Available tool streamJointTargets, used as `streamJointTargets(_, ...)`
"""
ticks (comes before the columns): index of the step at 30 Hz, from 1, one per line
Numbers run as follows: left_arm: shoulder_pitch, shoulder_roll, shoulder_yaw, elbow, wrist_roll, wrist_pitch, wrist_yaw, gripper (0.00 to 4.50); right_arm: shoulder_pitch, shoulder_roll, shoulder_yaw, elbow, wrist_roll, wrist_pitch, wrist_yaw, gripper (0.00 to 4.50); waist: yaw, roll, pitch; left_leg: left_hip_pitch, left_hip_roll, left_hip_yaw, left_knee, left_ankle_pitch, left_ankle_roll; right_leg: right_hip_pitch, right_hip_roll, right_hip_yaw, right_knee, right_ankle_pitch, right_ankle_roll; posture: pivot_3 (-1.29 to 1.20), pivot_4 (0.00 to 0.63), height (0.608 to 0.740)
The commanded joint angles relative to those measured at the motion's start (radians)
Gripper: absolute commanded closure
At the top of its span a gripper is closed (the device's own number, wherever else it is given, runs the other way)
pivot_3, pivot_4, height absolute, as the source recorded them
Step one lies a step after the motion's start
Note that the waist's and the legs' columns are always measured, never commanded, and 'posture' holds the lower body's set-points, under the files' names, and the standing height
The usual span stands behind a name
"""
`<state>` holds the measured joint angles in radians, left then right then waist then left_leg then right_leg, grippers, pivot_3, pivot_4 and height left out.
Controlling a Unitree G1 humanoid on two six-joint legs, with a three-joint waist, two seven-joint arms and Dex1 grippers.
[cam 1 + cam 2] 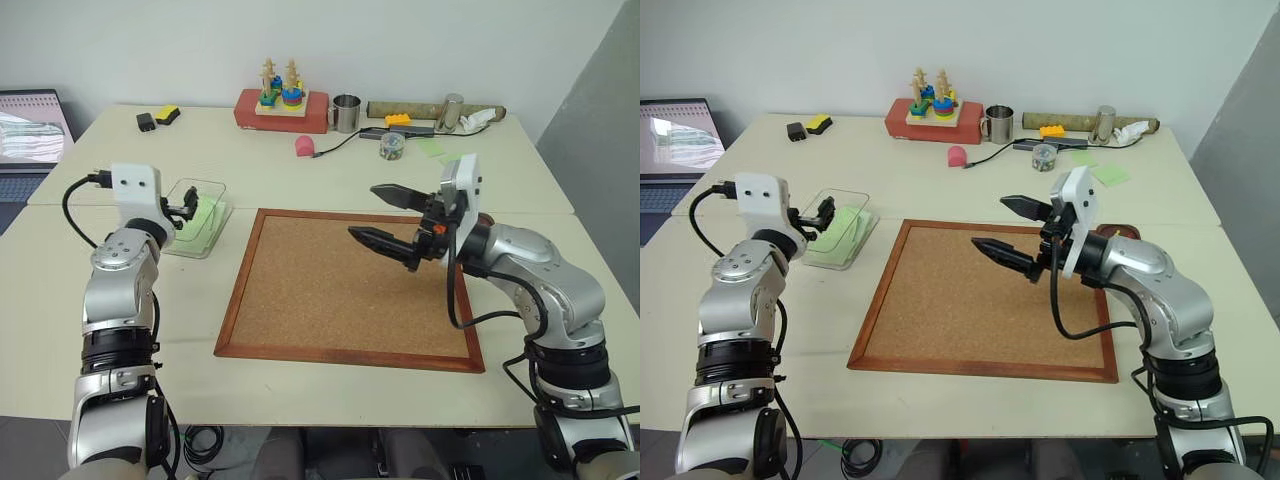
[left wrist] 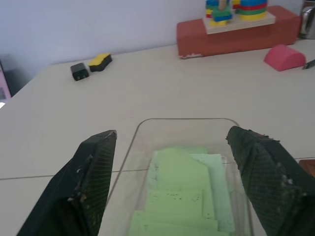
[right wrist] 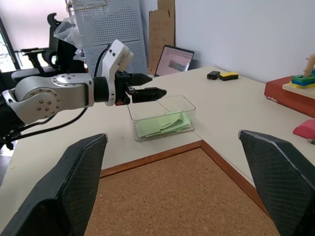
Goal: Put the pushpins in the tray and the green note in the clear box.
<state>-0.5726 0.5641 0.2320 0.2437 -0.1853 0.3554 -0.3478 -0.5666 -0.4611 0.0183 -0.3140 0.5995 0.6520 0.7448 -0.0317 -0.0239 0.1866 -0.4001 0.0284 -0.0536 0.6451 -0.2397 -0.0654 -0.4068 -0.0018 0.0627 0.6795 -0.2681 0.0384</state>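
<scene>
The clear box (image 2: 187, 119) stands on the table left of the corkboard. The green note (image 2: 182, 182) lies inside it on overlapping light green sheets. My left gripper (image 2: 172, 132) hovers open just over the box's near end, its fingers (image 1: 185, 208) holding nothing. My right gripper (image 1: 363, 210) is open and empty above the corkboard's far right part, pointing left. A sliver of the dark brown tray (image 1: 1121, 232) shows behind my right wrist. The pushpins are too small or too hidden to make out.
The wood-framed corkboard (image 1: 340, 290) fills the table's middle. At the back stand a red block with stacking toys (image 1: 282, 108), a metal cup (image 1: 346, 113), a pink piece (image 1: 304, 146), a small jar (image 1: 1044, 157) and loose green notes (image 1: 1110, 175). A laptop (image 1: 30, 130) sits far left.
</scene>
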Motion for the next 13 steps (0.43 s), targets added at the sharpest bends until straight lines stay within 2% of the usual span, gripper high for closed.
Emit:
streamJointTargets(1,0.001,0.070,-0.093,-0.162,-0.100,0.086,-0.269,0.01,0.006,-0.077,-0.022,0.039,-0.043,-0.053,0.061,0.00,0.002,0.000,0.000,0.000,0.000,0.000,0.000,0.000,0.000,0.000,0.000,0.000,0.000,0.000,0.000,0.00,0.150,0.740)
streamJointTargets(7,0.099,0.181,-0.174,-0.296,-0.173,0.164,-0.522,0.01,0.031,-0.190,-0.012,0.112,-0.090,-0.094,0.167,0.00,-0.011,0.000,0.000,0.001,0.001,0.001,-0.001,0.000,0.000,0.000,0.001,0.002,-0.001,0.000,0.000,0.00,0.150,0.740)
streamJointTargets(13,0.136,0.227,-0.181,-0.337,-0.196,0.182,-0.617,0.01,0.056,-0.254,-0.009,0.165,-0.129,-0.131,0.230,0.00,-0.019,0.000,0.001,0.001,0.001,0.002,-0.001,0.000,0.000,-0.001,0.001,0.002,0.000,-0.002,0.002,0.00,0.150,0.740)
